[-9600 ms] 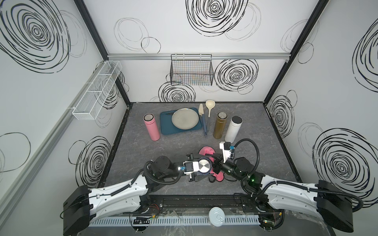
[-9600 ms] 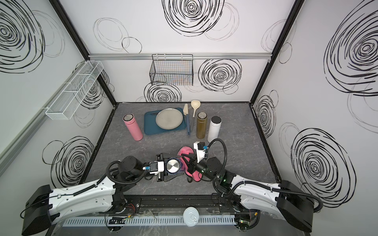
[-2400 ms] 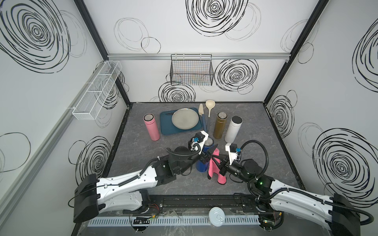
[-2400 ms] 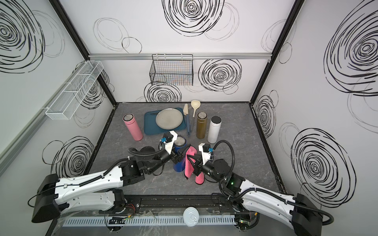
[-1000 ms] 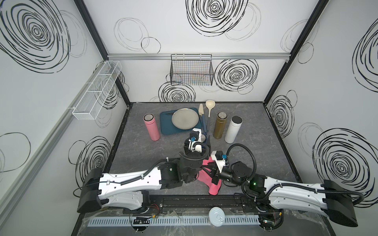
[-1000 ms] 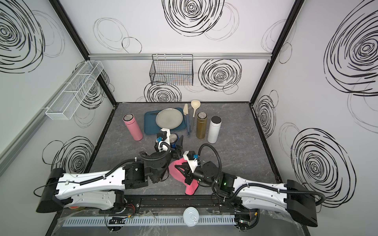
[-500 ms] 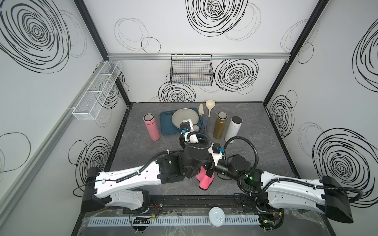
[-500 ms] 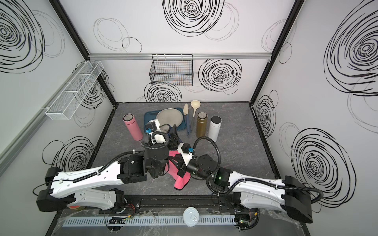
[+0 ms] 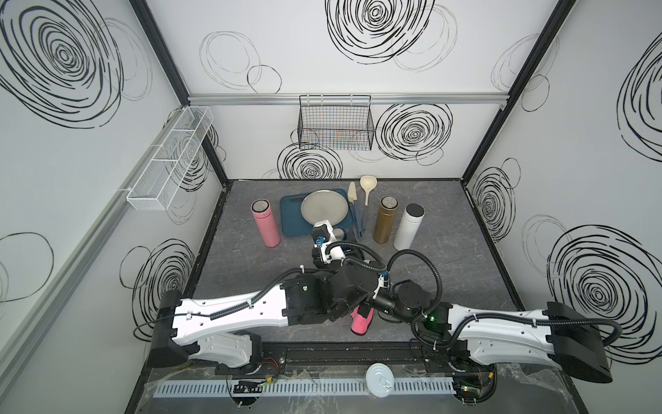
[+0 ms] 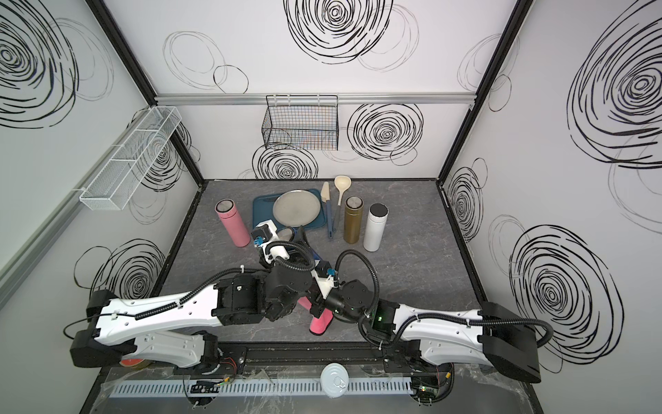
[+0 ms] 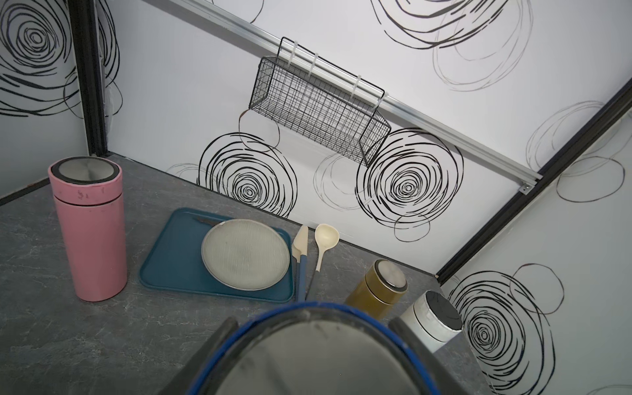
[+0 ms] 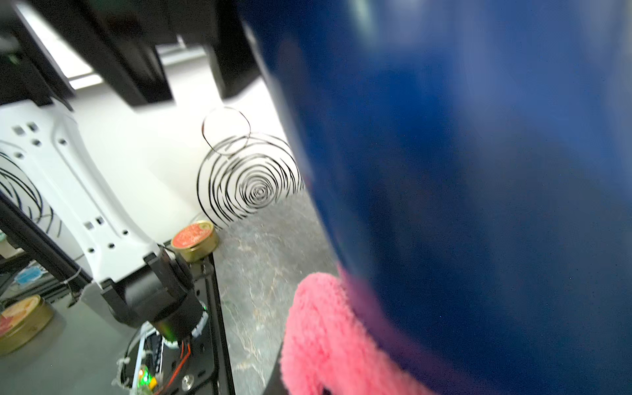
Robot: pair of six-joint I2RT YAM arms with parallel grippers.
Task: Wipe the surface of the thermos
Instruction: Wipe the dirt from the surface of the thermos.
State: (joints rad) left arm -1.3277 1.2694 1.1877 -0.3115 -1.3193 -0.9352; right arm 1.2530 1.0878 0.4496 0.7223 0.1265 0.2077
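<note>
The thermos (image 11: pixel 314 362) is dark blue with a silver lid. My left gripper (image 11: pixel 313 355) is shut on it just below the lid, a dark finger on each side. In both top views only the lid (image 9: pixel 339 235) (image 10: pixel 286 234) and a strip of blue show past the left wrist. My right gripper (image 9: pixel 369 309) (image 10: pixel 318 308) is shut on a fluffy pink cloth (image 9: pixel 361 320) (image 10: pixel 320 324). In the right wrist view the cloth (image 12: pixel 328 342) lies pressed against the blue wall of the thermos (image 12: pixel 478 171). The left forearm hides the contact in both top views.
At the back stand a pink bottle (image 9: pixel 265 224), a gold one (image 9: pixel 385 224) and a white one (image 9: pixel 408 227). Between them lie a blue tray (image 9: pixel 292 225) with a plate (image 9: pixel 324 211), and a spatula and spoon (image 9: pixel 366 188). A black wire basket (image 9: pixel 335 123) hangs on the back wall.
My left wrist has swung the thermos up and toward the back left. My right gripper and the cloth have slid left, under the left forearm, along the thermos.
</note>
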